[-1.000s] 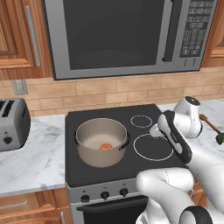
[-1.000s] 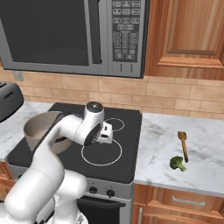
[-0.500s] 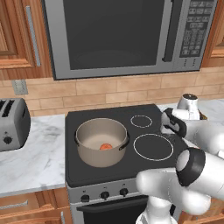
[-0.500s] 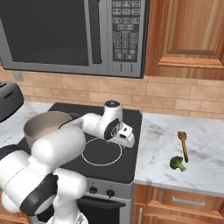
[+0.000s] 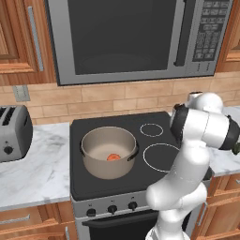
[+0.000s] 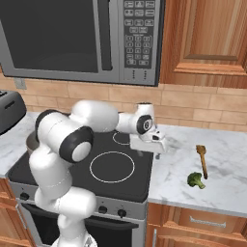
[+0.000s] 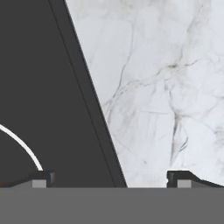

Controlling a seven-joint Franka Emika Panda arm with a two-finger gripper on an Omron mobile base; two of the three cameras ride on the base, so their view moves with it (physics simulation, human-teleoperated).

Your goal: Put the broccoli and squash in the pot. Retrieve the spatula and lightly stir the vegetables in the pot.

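Leftmost, the pot (image 5: 108, 152) sits on the stove's (image 6: 72, 185) near-left burner, holding the squash (image 5: 113, 157). Gripper (image 6: 157, 147), fully open and empty, hovers over the stove's right edge. Spatula (image 6: 202, 159) and broccoli (image 6: 195, 180) lie on the right counter (image 6: 226, 178).

The arm (image 6: 72, 140) seemingly hides most of the pot (image 6: 32, 141).

Beige pot (image 5: 108, 152) on stove's (image 5: 93, 187) left burner, orange squash (image 5: 112, 157) inside, toaster (image 5: 14, 133) on left counter
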